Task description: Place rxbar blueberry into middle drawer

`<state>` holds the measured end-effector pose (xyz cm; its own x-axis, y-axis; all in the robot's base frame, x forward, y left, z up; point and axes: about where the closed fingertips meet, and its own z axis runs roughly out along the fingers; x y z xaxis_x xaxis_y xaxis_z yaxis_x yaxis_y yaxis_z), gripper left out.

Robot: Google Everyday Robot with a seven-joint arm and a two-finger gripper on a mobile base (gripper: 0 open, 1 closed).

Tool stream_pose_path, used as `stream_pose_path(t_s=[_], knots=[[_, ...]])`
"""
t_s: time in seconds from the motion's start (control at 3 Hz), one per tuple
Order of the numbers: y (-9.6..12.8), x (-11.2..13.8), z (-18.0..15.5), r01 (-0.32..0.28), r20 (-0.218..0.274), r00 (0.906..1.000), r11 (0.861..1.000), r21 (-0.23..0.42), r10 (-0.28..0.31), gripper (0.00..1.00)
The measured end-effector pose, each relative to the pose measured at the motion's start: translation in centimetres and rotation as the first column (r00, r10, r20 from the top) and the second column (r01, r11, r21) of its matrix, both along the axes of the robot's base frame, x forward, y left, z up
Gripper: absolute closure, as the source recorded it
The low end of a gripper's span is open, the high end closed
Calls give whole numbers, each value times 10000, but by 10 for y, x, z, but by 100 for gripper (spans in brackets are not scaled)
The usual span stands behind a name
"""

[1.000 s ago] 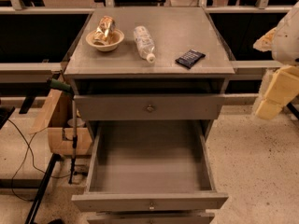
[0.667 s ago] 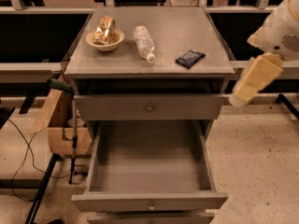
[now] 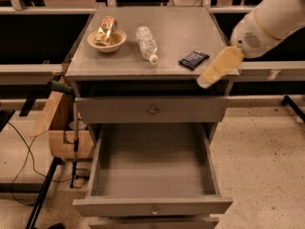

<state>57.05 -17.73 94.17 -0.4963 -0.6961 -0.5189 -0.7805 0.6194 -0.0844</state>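
The rxbar blueberry (image 3: pixel 194 59), a dark flat wrapper, lies on the grey cabinet top (image 3: pixel 171 25) near its right front corner. The middle drawer (image 3: pixel 152 206) is pulled out wide below, and its tray is empty. My gripper (image 3: pixel 215 70) comes in from the upper right on the white arm. It hangs over the cabinet's right front corner, just right of and slightly in front of the bar, and holds nothing that I can see.
A clear bottle (image 3: pixel 147 44) lies on the cabinet top left of the bar. A bowl (image 3: pixel 107 41) with a gold packet (image 3: pixel 106 27) stands at the left. The top drawer (image 3: pixel 152 109) is closed. A cardboard box (image 3: pixel 61 128) and cables sit on the floor at the left.
My arm has swung left and inward, from beside the cabinet's right side to over its right front corner, close to the bar. The bar and the drawer have not moved.
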Motion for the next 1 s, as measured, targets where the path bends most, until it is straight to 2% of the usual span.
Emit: stream_pose_path(t_s=[0.33,0.67,1.0], knots=[[6,25,6,972,402,9941,9924,756,-1004,0],[6,25,6,973,403,9941,9924,758,-1005,0],[22,49,-6,1146,597,9906,9856,1242,-1227,0]])
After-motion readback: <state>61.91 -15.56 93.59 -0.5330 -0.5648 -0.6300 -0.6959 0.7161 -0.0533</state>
